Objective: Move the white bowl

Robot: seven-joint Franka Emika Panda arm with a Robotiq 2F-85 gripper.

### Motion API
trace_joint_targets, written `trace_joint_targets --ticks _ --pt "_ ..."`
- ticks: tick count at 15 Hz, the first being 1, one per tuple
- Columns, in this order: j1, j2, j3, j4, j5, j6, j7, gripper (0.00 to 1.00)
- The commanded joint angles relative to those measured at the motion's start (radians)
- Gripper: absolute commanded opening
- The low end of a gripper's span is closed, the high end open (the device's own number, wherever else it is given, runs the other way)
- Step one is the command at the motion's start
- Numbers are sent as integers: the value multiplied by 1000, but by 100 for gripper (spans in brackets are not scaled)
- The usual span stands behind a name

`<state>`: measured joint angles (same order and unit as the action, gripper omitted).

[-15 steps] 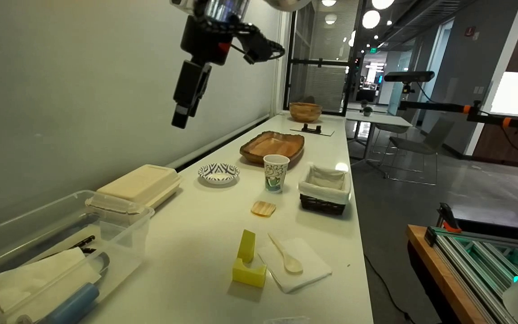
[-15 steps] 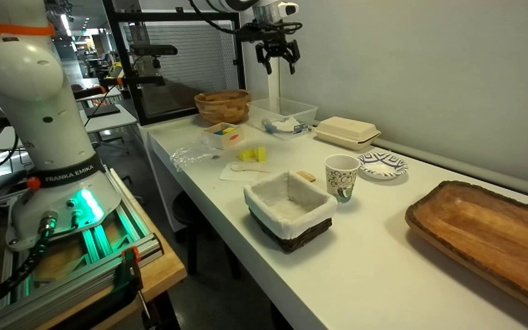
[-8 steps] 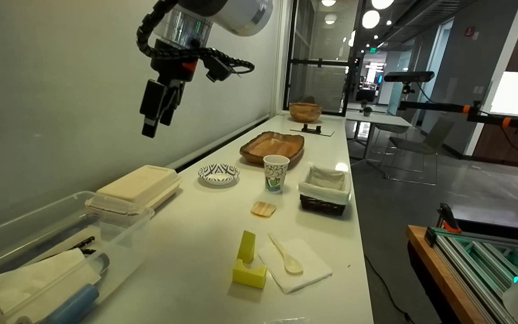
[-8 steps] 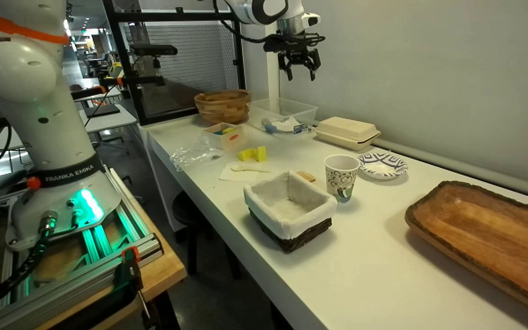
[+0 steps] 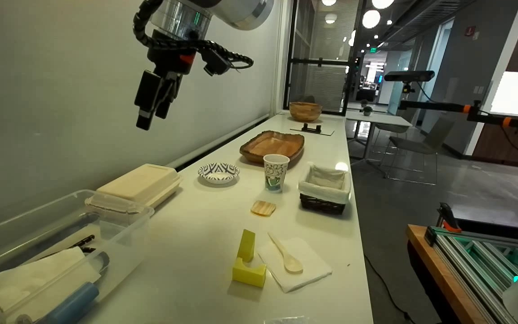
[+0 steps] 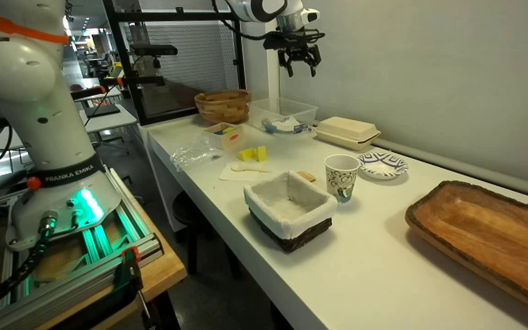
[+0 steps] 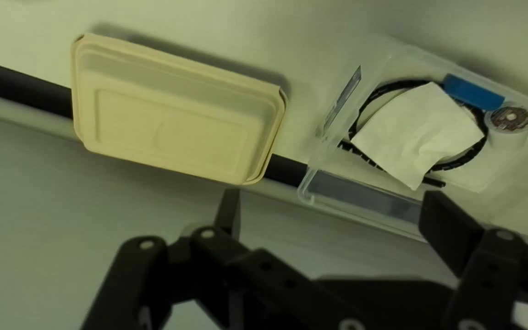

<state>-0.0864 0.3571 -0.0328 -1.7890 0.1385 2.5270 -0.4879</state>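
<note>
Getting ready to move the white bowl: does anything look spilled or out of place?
No visible spill, but the crumpled clear plastic looks odd: it lies loose near the edge of the counter, like discarded wrapping.

Lots of air lies between the tool point(image 6: 301, 74) and the white bowl point(image 6: 347, 133). A wall point(image 5: 83, 90) and rail point(image 6: 452, 168) run close behind the bowl, so it is tight there. A clear bin point(image 7: 365, 214) stands just beside one end, leaving a thin gap. A striped dish point(image 6: 383, 166) sits past the other end. In front, the worktop point(image 5: 187, 247) gives wide room before a yellow block point(image 5: 247, 275).
</note>
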Motion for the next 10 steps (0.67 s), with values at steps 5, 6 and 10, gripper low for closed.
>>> trace_joint_targets --ticks 5,6,10 --pt "-94 258 75 206 17 153 39 100" --pt "-107 303 86 250 19 157 44 100" --pt "-146 468 127 434 9 165 66 100"
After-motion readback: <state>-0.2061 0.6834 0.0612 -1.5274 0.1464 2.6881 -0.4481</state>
